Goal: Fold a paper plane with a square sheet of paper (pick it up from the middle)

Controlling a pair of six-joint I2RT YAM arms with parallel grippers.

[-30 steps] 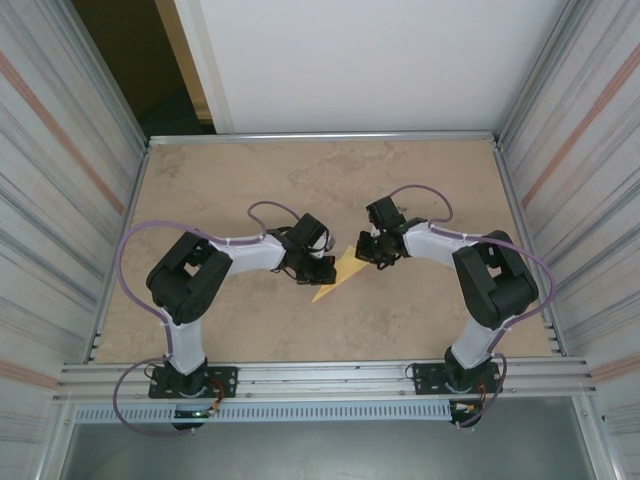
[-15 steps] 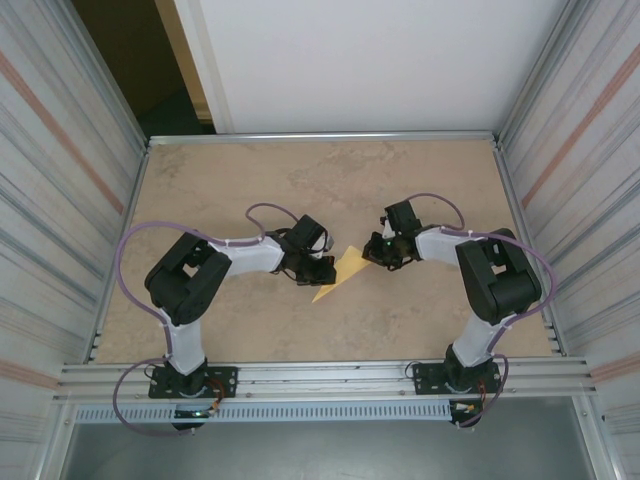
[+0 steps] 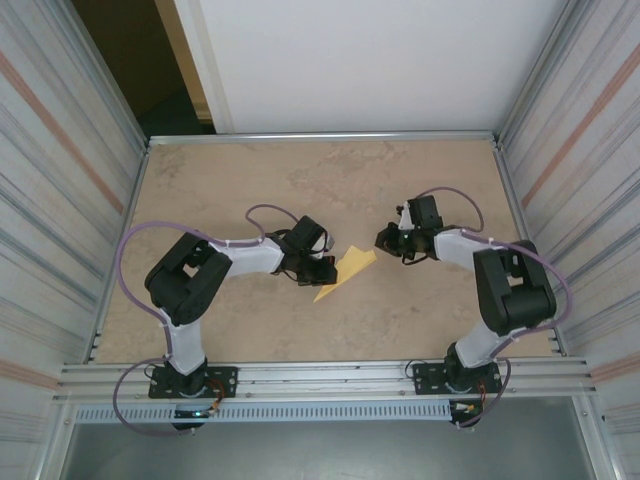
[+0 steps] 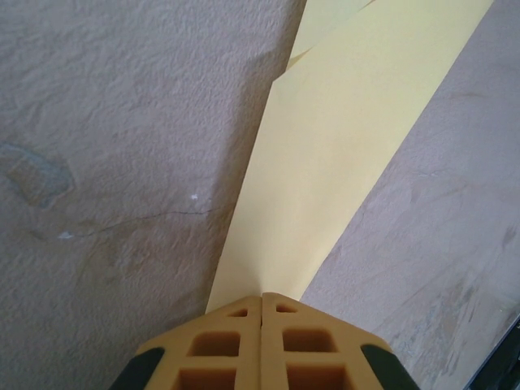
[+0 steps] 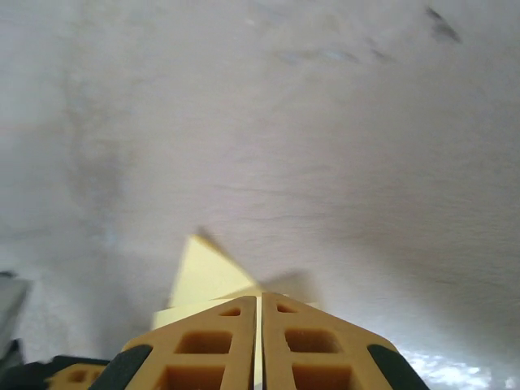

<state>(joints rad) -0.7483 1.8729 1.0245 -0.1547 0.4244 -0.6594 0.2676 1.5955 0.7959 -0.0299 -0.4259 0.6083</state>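
The creased sheet of paper [image 3: 352, 266] was clamped by the left jaws, seemingly to anchor it for folding, while the right jaws were clenched near its corner.

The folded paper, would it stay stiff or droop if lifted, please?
Probably droops slightly: the paper is thin, pinched at one edge by the left gripper. Its overlapping folds likely add stiffness. It looks light, so easily shifted.

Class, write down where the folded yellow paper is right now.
From above, the yellow paper lies near the middle of the table, left end pinched in the left gripper, right tip close to the right gripper.
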